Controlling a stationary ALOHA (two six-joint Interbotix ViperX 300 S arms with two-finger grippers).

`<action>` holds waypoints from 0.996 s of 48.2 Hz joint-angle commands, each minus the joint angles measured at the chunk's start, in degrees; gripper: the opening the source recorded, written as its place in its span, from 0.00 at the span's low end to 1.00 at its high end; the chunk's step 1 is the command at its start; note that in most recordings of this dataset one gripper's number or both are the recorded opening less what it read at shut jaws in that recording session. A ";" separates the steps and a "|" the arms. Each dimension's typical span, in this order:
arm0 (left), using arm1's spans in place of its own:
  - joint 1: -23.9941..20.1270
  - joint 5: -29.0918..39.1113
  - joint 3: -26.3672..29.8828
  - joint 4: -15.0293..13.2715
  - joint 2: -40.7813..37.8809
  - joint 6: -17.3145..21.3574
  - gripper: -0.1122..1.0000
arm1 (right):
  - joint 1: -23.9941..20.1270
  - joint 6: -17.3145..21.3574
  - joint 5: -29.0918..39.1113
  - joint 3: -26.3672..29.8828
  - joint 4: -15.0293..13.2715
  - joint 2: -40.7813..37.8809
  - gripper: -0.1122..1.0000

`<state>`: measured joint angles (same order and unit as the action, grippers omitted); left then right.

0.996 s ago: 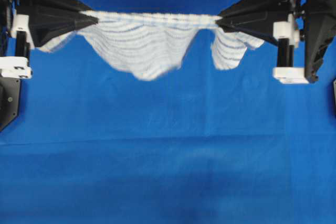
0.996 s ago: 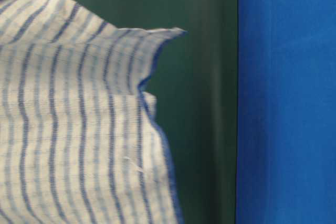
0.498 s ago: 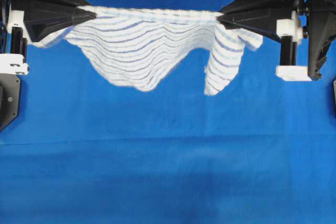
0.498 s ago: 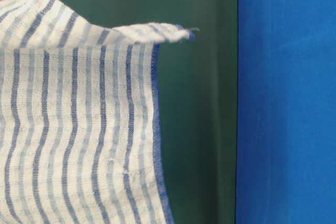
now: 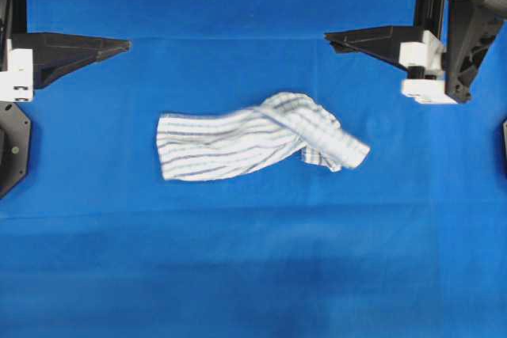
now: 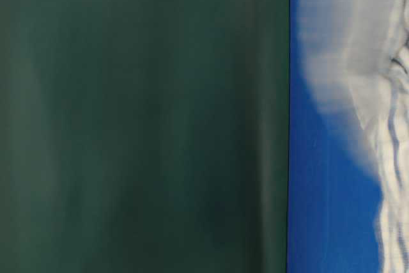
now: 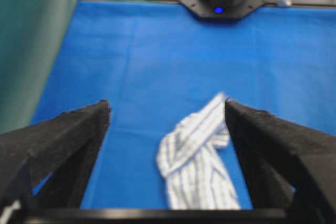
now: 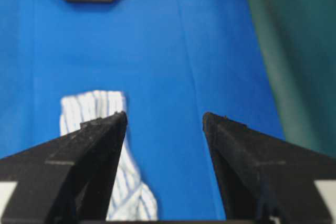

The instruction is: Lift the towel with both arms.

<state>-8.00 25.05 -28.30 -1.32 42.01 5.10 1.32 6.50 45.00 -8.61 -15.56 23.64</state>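
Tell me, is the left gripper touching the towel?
Apart. Overhead view shows the left gripper open, with bare blue cloth between it and the towel.

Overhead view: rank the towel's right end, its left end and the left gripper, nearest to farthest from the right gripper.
1. towel's right end, below the right gripper, on its own side.
2 and 3. towel's left end, lower left, and left gripper, straight across at the far side: too close to call.

The towel [image 5: 253, 136] is thin, soft woven cloth, white with blue-grey stripes, crumpled and matt. The table cloth [image 5: 253, 259] is plain blue fabric, matt and faintly creased. Both grippers' fingers [image 7: 63, 140] look rough, matt black.
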 commanded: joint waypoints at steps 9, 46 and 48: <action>1.05 -0.70 -2.29 -0.18 -0.62 -1.23 0.93 | 0.18 1.32 -0.18 -1.41 -0.26 0.35 0.67; 9.49 -29.00 -24.26 -0.26 -15.56 -6.24 0.93 | -0.53 14.41 -19.07 -27.95 0.18 -5.10 0.67; 9.67 -30.59 -25.05 -0.26 -17.14 -6.24 0.93 | -0.62 15.12 -20.21 -28.65 0.26 -6.15 0.67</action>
<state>1.14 -2.81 -53.09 -1.49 27.07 -1.14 1.05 20.92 26.89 -36.83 -15.47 18.54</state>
